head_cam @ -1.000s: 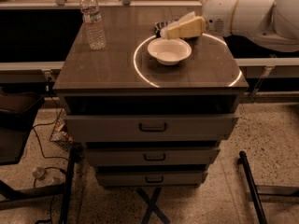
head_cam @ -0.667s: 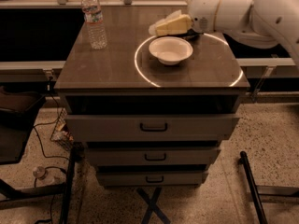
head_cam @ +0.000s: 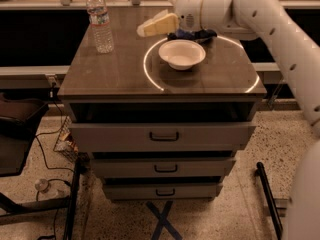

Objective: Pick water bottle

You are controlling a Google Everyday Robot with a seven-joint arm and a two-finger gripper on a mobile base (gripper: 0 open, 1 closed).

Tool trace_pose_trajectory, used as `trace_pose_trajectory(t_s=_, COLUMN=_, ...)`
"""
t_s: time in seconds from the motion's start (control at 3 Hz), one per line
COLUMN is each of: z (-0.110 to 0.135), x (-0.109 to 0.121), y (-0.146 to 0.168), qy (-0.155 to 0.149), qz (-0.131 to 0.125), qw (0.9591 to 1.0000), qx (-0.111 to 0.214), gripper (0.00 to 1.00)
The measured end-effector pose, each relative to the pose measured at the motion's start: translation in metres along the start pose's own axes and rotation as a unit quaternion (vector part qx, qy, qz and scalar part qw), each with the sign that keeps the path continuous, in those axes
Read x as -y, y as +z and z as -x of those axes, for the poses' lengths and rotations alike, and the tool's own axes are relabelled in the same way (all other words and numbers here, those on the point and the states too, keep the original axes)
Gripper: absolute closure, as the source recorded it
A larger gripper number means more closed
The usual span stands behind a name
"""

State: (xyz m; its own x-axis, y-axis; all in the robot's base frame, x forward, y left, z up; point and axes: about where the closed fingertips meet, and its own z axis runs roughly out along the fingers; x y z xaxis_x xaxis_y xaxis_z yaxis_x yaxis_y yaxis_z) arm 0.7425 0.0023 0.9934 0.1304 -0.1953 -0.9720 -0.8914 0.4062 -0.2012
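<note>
Nearest is the grey metal cabinet with three drawers [head_cam: 210, 135], each with a dark handle. Its flat brown top [head_cam: 115, 76] has a thin bright ring of light [head_cam: 148, 73] on it. Inside the ring, a bit toward 4 o'clock from the middle of the top, sits the small white round bowl [head_cam: 182, 54]. Just past the bowl, at 12 o'clock, the big white robot arm [head_cam: 260, 19] comes in from 3 o'clock. Its gripper [head_cam: 154, 11] hangs over the far part of the top. The pale yellow fingers [head_cam: 157, 25] are spread wide and hold nothing. The small clear plastic water bottle with a white cap [head_cam: 100, 21] stands upright at 10 o'clock, well apart from the gripper.
</note>
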Motion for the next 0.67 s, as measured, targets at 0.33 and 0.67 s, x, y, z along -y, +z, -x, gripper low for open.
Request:
trace_pose_trajectory(t_s=0.33, z=-0.011, x=-0.016, y=0.057, qy=0.047, qz=0.026, qw=0.9985, qx=-0.01, gripper=0.0)
trace_pose_trajectory(t_s=0.67, z=-0.019, x=-0.028, y=0.095, qy=0.076, qz=0.039, qw=0.9963, qx=0.008, gripper=0.0)
